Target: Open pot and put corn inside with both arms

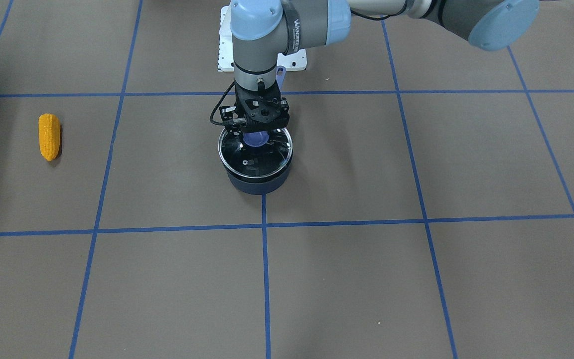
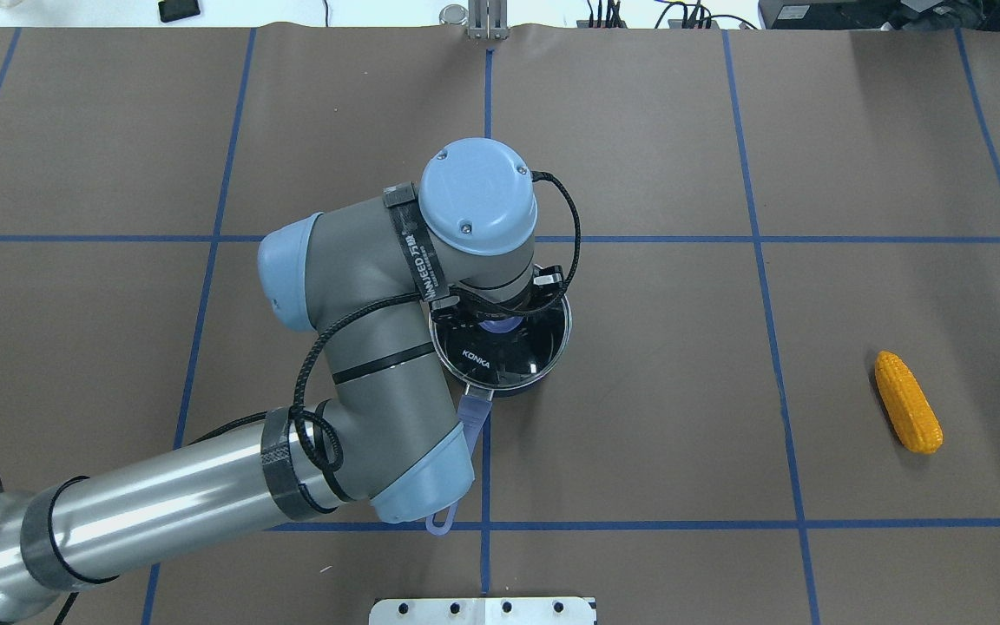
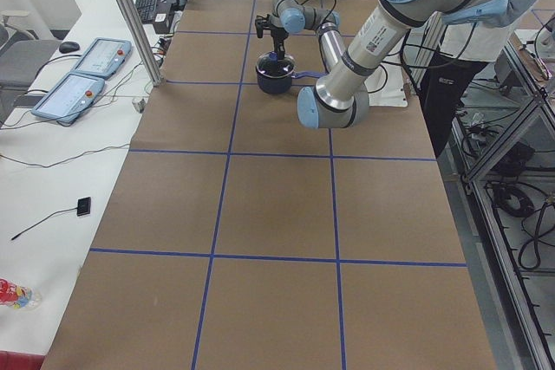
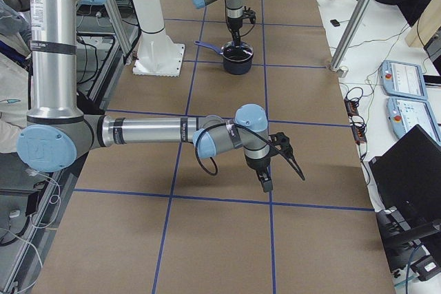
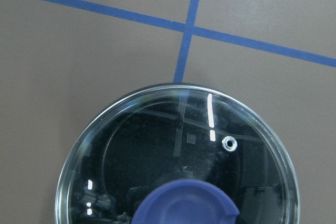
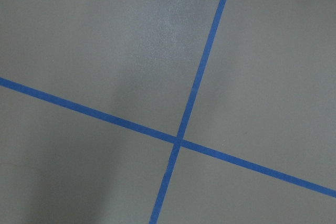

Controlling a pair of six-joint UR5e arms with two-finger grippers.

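Note:
The pot (image 1: 257, 183) stands at the table's middle with its glass lid (image 1: 253, 162) on; the lavender handle (image 2: 472, 415) points toward the robot. My left gripper (image 1: 256, 135) hangs straight down over the lid, and its fingers look apart on either side of the blue knob (image 5: 184, 203). The left wrist view shows lid and knob but no fingertips. The corn (image 2: 908, 401) lies alone far to my right and also shows in the front-facing view (image 1: 49, 136). My right gripper (image 4: 261, 175) shows only in the exterior right view, low over bare table; I cannot tell whether it is open or shut.
The white base plate (image 2: 483, 610) sits at the robot's edge of the table. Blue tape lines grid the brown surface. The left arm's elbow (image 2: 292, 269) and forearm hang over the pot's handle side.

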